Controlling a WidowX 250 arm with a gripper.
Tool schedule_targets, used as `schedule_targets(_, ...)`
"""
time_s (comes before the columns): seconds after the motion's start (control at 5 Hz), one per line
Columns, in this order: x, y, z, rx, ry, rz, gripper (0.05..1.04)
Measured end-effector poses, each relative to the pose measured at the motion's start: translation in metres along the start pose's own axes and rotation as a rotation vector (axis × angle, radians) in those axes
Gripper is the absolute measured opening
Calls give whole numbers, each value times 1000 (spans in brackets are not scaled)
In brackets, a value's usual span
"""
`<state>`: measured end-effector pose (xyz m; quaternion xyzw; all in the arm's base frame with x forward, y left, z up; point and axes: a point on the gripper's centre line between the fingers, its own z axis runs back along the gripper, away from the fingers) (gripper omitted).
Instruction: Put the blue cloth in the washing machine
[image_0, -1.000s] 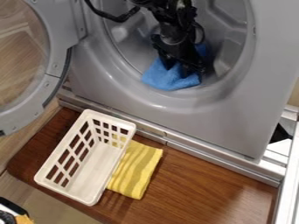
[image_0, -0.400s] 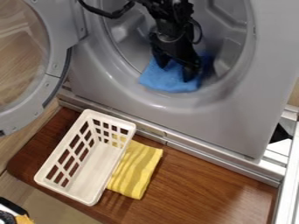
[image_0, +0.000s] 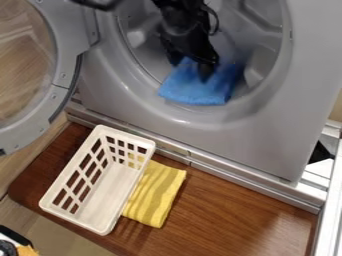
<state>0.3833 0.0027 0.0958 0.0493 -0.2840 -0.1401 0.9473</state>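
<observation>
At upper centre, the soft blue cloth (image_0: 194, 91) is laid inside the grey washing machine (image_0: 267, 137); the black gripper (image_0: 190, 65) is spread open, only withdrawal seemingly left.

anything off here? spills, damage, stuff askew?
No spill or damage visible. Slightly odd: the blue cloth lies at the lower lip of the washing machine's opening rather than deep in the drum. The yellow cloth sits askew, partly hidden by the white basket.
</observation>
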Motion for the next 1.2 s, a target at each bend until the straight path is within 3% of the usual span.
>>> schedule_targets(0.2, -20, 2, 28, 1, 17, 17, 999)
schedule_targets(0.4, -45, -13, 41, -59, 48, 3, 999)
schedule_targets(0.8, -85, -48, 46, -146, 147, -24, 999)
schedule_targets(1.0, -91, -64, 54, -107, 200, -85, 999)
schedule_targets(1.2, -92, -62, 54, -101, 203, -83, 999)
